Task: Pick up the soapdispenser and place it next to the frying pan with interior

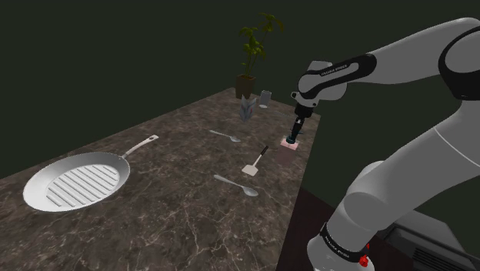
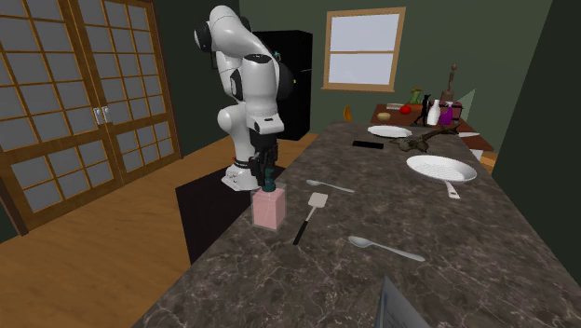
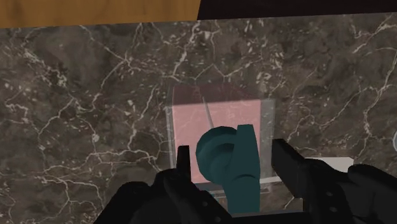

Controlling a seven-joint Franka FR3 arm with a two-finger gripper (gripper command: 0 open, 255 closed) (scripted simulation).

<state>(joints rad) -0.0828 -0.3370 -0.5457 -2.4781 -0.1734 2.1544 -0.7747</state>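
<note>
Tool (image 3: 232,159) spread, poised directly over the soap dispenser (image 3: 203,121), one finger (image 3: 183,162) on each side of the teal pump head (image 3: 219,156). There is a sliver of gap on both sides, so nothing is held. The dispenser, a pink block-shaped body with the pump on top, stands upright on the dark marbled table (image 1: 177,215), close to the edge nearest the robot's stand. It is well apart from the ribbed frying pan (image 1: 77,185) at the far end.

Risks as judged from here:
1. The fingers look set to close on the pump rather than the body. The pump is rounded and its spout sticks out to one side, so the pinch may land off-centre and let the dispenser swing or twist once lifted.
2. If the fingers do not meet the pump at the same instant, the first one pushes it sideways. With the table edge so near, a tall narrow body could tip or slide over it.
3. Closing too high catches only the pump cap, a shallow hold that may slip on the lift.
4. The route to the pan passes over the spatula (image 1: 256,162) and a spoon (image 1: 237,185), so a low carry could clip them.
5. At the pan, the long handle (image 1: 141,146) and the rim leave few good spots, and setting the dispenser down tilted or against the rim could topple it.
</note>
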